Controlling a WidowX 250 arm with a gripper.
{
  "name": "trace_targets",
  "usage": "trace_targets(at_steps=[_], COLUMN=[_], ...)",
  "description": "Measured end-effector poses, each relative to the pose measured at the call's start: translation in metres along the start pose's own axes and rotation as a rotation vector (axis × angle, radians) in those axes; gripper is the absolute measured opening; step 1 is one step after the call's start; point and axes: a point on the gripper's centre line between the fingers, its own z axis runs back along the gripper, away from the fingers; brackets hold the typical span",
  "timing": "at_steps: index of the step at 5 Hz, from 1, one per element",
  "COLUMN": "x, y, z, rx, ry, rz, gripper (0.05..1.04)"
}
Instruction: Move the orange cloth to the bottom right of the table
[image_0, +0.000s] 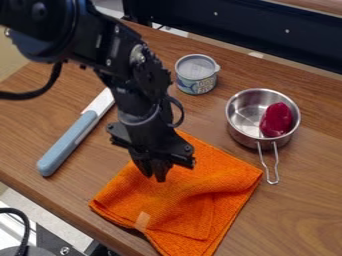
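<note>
The gripper (157, 175) hangs over the cloth (190, 200); I cannot tell if it's open or closed. In view, the knife (67, 142) lies left of it, the pan (242, 131) right.

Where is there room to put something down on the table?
The table is bare right of the orange cloth, below the pan, and left of the knife. The middle is crowded: the end effector hangs over the cloth.
</note>
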Motion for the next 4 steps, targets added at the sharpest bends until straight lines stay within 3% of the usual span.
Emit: trace_targets(at_steps=[1, 2, 3, 4], x=[-0.002, -0.008, -0.001, 0.01], y=[-0.015, -0.021, -0.012, -0.009], z=[-0.001, -0.015, -0.032, -0.036], rx=[-0.031, -0.019, 0.008, 0.029], ry=[0.007, 0.041, 0.042, 0.001], rz=[-0.029, -0.029, -0.008, -0.026], gripper=[0.056, 0.052, 0.052, 0.052])
